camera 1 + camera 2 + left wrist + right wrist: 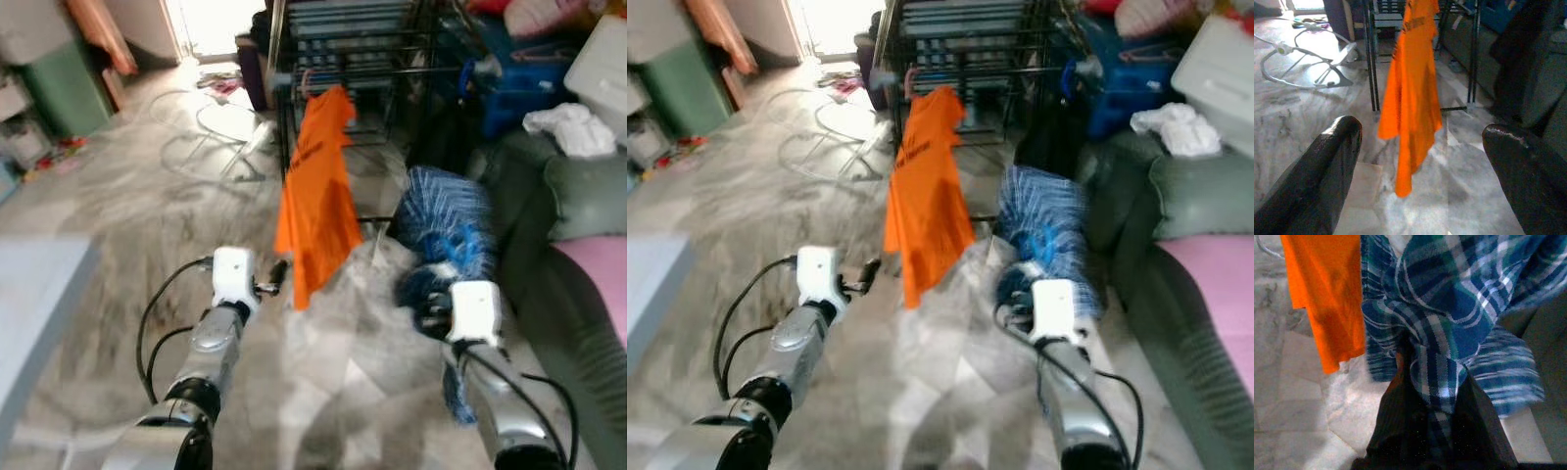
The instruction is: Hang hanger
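Observation:
An orange shirt (318,196) hangs from the black drying rack (343,44) straight ahead, its hem close to the floor. My left gripper (277,275) is held out low in front of it, a short way from the cloth. In the left wrist view its fingers (1327,171) stand wide open with the orange shirt (1413,93) between and beyond them. My right gripper (429,305) is shut on a blue plaid shirt (441,230), bunched up to the right of the orange one. The right wrist view has plaid cloth (1449,313) pinched between the fingers (1396,421). A pink hanger's hook can be made out at the top of the orange shirt.
A green sofa (578,196) with a pink cushion (600,279) and a white cloth (573,127) runs along the right. Cables and a wire frame (216,127) lie on the marble floor at the left of the rack. A grey table edge (34,294) is at my near left.

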